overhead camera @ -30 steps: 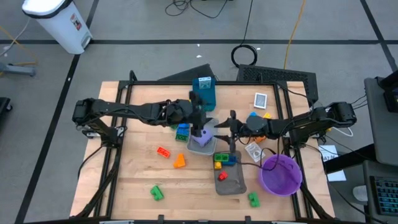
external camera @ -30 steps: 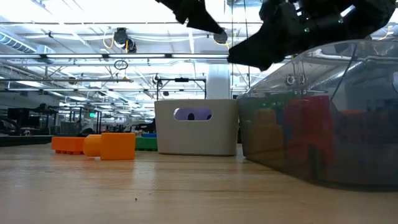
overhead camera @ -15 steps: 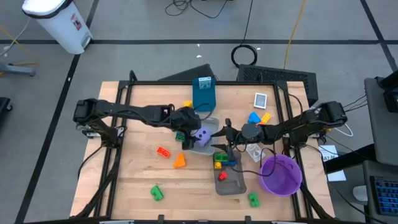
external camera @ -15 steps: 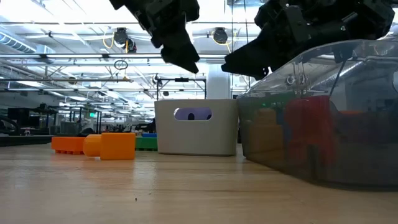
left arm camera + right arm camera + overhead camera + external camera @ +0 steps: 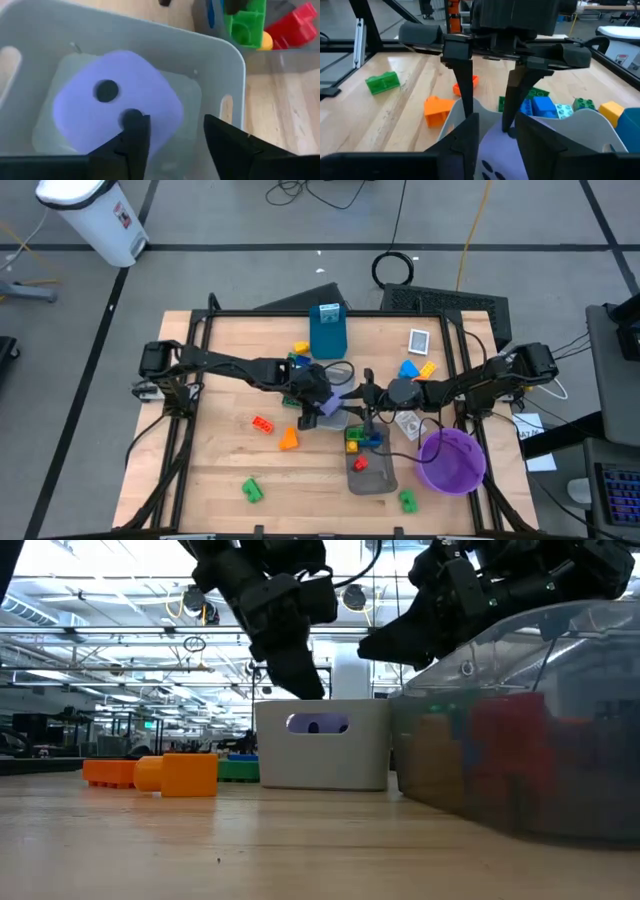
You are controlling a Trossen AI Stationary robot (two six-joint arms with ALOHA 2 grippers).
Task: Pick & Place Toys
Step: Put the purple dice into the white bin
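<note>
The purple die (image 5: 117, 112) lies in the small grey tray (image 5: 336, 418) just past table centre toward 9 o'clock; the left gripper (image 5: 172, 137) hangs over it, jaws part-open astride one corner and gripping nothing, so it should centre on the die before closing. The right wrist view shows the right gripper (image 5: 496, 132), jaws narrowly parted, nothing visibly held, crowding the same tray; the overhead shows both close together.

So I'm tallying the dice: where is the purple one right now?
The purple die lies inside the small pale tray at the table's middle, just behind the clear tray of bricks, with the left gripper and right gripper both reaching in over it.
</note>
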